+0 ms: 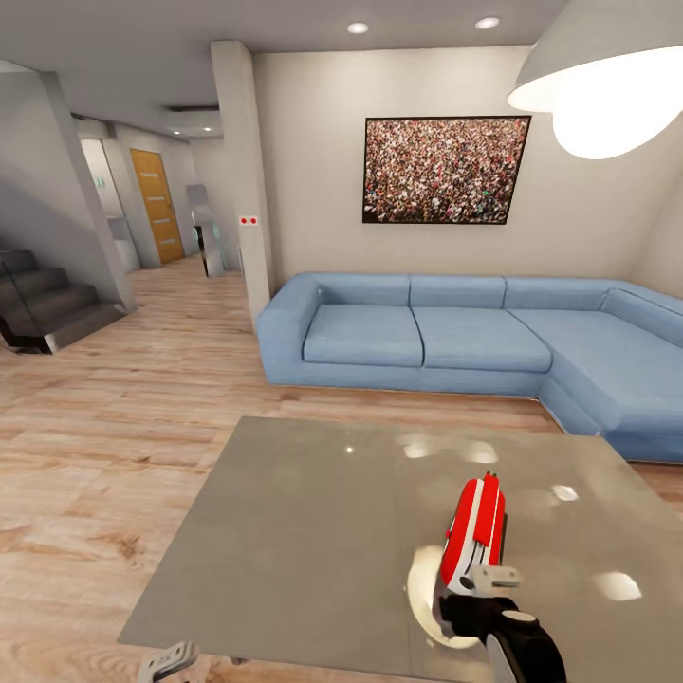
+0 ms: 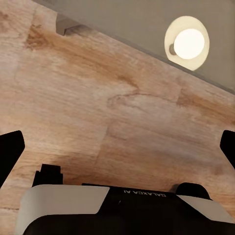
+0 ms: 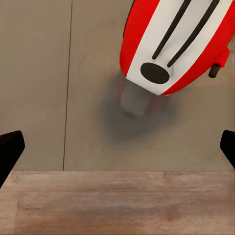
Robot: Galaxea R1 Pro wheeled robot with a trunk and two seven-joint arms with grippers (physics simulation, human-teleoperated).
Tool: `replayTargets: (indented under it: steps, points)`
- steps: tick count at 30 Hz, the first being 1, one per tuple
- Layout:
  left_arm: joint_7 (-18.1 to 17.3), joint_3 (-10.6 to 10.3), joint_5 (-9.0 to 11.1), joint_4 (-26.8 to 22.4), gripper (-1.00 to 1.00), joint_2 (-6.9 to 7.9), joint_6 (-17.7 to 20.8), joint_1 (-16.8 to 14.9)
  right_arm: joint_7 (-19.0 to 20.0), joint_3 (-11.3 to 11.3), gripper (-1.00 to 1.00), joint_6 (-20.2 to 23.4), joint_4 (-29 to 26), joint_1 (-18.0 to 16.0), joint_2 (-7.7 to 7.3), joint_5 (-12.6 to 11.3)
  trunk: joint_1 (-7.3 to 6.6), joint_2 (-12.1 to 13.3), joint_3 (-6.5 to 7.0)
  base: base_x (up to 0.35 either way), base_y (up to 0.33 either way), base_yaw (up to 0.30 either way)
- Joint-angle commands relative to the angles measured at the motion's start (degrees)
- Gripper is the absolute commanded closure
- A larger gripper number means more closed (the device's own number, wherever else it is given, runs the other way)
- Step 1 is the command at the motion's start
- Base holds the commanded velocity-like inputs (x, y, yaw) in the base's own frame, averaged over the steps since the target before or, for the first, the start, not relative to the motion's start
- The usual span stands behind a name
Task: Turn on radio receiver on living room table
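1. Radio [image 1: 472,531] is standing on the grey table [image 1: 304,531], toward its near right part, with the blue sofa [image 1: 455,337] well beyond.
2. The approach looks done: the robot is facing the table and the right gripper [image 1: 486,581] is hovering at the radio's near end, just beside it; actual contact I cannot tell.
3. In the right wrist view the radio [image 3: 176,44] is lying ahead, and the gripper's fingers [image 3: 11,149] are sitting wide apart, holding nothing.
4. The left gripper [image 1: 169,661] is hanging low by the table's near edge, wide and empty.
5. Switching on is seemingly not yet done.
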Motion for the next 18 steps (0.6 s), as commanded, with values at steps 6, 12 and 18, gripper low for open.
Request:
replayTargets:
  steps: [6, 12, 18]
  points:
    - [0.0, 0.0, 0.0, 0.0, -1.00, 0.01, 0.0, 0.0, 0.0, -0.1, -1.00, 0.1, -0.1, 0.0, -0.16, 0.0, 0.00, 0.0, 0.00, 0.000, 0.000, 0.000]
    - [0.0, 0.0, 0.0, 0.0, -1.00, 0.07, 0.0, 0.0, 0.0, -0.2, -1.00, 0.0, -0.4, 0.0, -0.18, 0.0, 0.00, 0.0, 0.00, 0.000, 0.000, 0.000]
    - [0.0, 0.0, 0.0, 0.0, -1.00, 0.09, 0.1, 0.0, 0.0, -0.2, -1.00, 0.1, -0.9, 0.0, -0.26, 0.0, 0.00, 0.0, 0.00, 0.000, 0.000, 0.000]
